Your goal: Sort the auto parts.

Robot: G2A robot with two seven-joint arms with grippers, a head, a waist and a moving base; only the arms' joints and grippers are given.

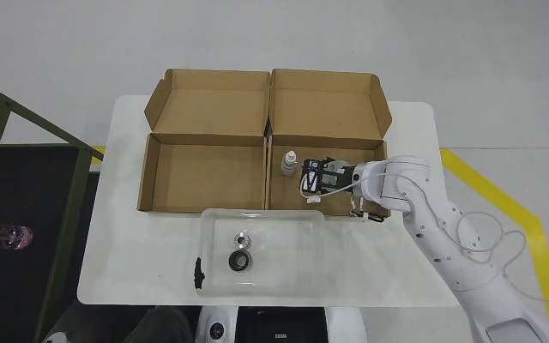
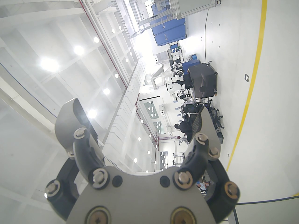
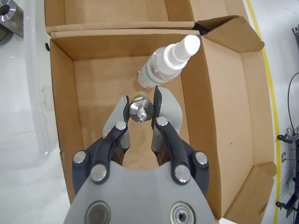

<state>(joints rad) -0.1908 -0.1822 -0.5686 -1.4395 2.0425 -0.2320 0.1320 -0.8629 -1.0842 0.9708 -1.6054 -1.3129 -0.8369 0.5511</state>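
My right gripper (image 3: 141, 109) is shut on a small round metal part (image 3: 141, 112) with a stud, held over the floor of the right cardboard box (image 1: 371, 129). In the top view that gripper (image 1: 310, 178) hangs inside the box, just right of a white spray bottle (image 1: 290, 162). The bottle (image 3: 167, 63) stands upright close beyond the fingertips. A clear plastic bin (image 1: 211, 273) in front of the boxes holds a metal block (image 1: 243, 240) and a dark ring (image 1: 239, 260). My left gripper (image 2: 137, 122) is open, points up into the room and holds nothing.
A second open cardboard box (image 1: 147, 176) sits to the left of the right one, wall against wall. Both lids stand folded back. The white table (image 1: 403, 266) has bare room to the right of the bin. The metal block (image 3: 10, 16) sits in the bin beside the box wall.
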